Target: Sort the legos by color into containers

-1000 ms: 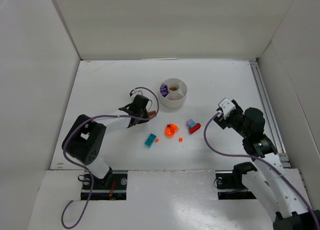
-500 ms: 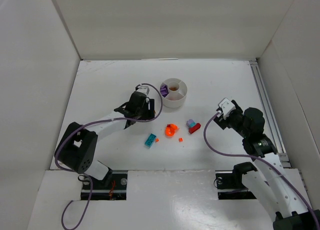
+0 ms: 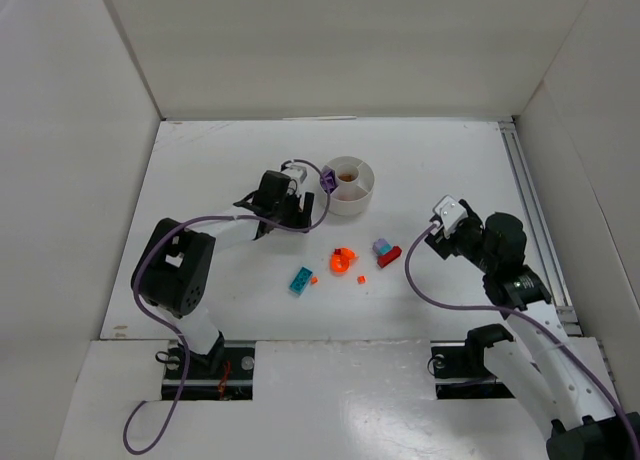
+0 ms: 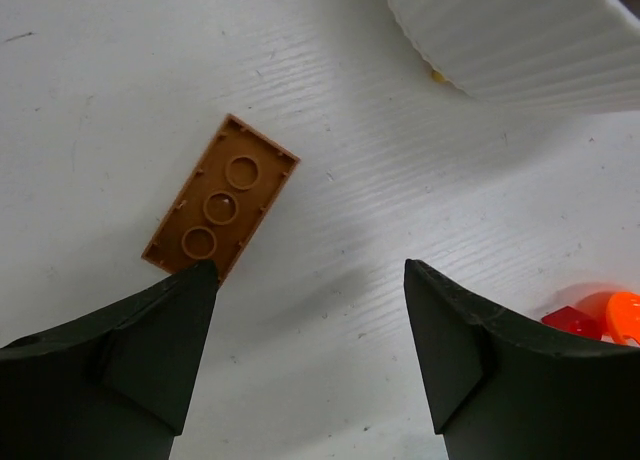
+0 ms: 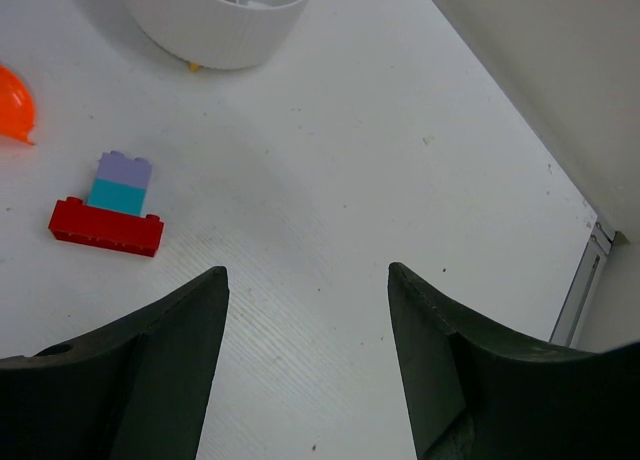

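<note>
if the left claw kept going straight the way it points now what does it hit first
Most likely bare table: the left claw stands open and aims down at it. The brown brick lies just ahead of one fingertip and might get clipped; depth is unclear.

Top camera looks down, wrist cameras close above table [image 4: 400, 180], all share dish [image 4: 520, 40]

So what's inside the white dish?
A purple piece lies in a left wedge of the dish; something orange-brown sits in its central well. Its near wall partly hides the near wedges.
</note>
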Motion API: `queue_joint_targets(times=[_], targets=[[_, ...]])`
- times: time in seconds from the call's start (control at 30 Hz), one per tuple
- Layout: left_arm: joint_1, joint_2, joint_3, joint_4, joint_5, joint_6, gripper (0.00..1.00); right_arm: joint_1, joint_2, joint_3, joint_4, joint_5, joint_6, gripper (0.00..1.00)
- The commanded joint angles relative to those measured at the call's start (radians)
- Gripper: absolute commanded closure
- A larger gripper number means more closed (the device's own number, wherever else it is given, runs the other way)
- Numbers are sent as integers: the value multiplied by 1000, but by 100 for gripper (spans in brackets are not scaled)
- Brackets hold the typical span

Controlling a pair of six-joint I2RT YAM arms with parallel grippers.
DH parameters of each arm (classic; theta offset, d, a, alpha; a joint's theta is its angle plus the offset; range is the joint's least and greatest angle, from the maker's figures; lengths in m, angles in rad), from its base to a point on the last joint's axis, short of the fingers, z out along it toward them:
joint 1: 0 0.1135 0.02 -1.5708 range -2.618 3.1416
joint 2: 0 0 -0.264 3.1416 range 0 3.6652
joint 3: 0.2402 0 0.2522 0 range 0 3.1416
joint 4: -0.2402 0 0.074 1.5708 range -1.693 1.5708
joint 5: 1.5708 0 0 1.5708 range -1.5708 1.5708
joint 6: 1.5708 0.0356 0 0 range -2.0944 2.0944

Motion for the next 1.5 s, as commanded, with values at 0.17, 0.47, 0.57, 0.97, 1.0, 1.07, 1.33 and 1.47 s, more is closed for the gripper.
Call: queue_joint_targets(times=[0.17, 0.47, 0.57, 0.97, 1.0, 1.07, 1.33, 1.47], targets=[[-5, -24, 43, -13, 24, 45, 25, -7, -30, 22, 52, -29, -7, 30], [9, -62, 94, -41, -35, 101, 13, -7, -30, 22, 52, -20, -7, 29], [76, -12, 140, -41, 5, 126, 10, -7, -30, 22, 52, -20, -7, 29], [168, 86, 150, -29, 269, 166, 9, -7, -30, 40, 42, -11, -16, 29], [168, 96, 150, -29, 269, 166, 10, -7, -41, 40, 42, -11, -16, 29], [168, 131, 176, -56, 249, 166, 14, -7, -41, 40, 42, -11, -16, 29], [101, 142, 175, -101, 150, 138, 38, -7, -83, 30, 12, -11, -16, 29], [56, 131, 138, -122, 68, 117, 45, -7, -107, 30, 2, -2, -25, 29]])
